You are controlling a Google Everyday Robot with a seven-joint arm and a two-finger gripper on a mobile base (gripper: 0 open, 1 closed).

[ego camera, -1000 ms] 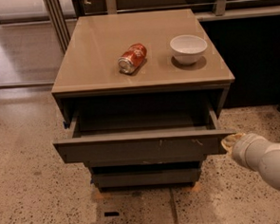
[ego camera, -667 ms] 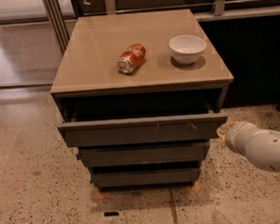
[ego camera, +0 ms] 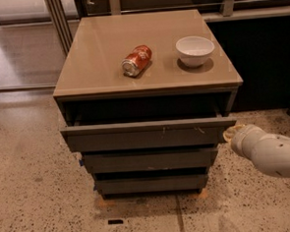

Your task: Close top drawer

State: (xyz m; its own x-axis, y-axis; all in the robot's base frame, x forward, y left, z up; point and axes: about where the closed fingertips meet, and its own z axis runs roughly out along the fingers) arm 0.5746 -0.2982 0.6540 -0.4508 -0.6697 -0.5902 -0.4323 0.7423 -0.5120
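Note:
The top drawer [ego camera: 146,135] is a wide dark grey-brown drawer with small white scuff marks right of centre. It stands pulled out a short way from the cabinet, with a dark gap above its front. My gripper [ego camera: 231,133] is at the right end of the drawer front, at the tip of the white arm [ego camera: 270,152] that comes in from the right. It seems to touch the drawer's right corner.
A tan cabinet top [ego camera: 102,66] holds a red soda can [ego camera: 136,60] lying on its side and a white bowl [ego camera: 195,50]. Two narrower dark drawer fronts [ego camera: 150,160] sit below. Speckled floor lies in front; dark wall panels stand to the right.
The top drawer has slid inward, from well out to only slightly out. The arm has moved forward with it, staying at its right end.

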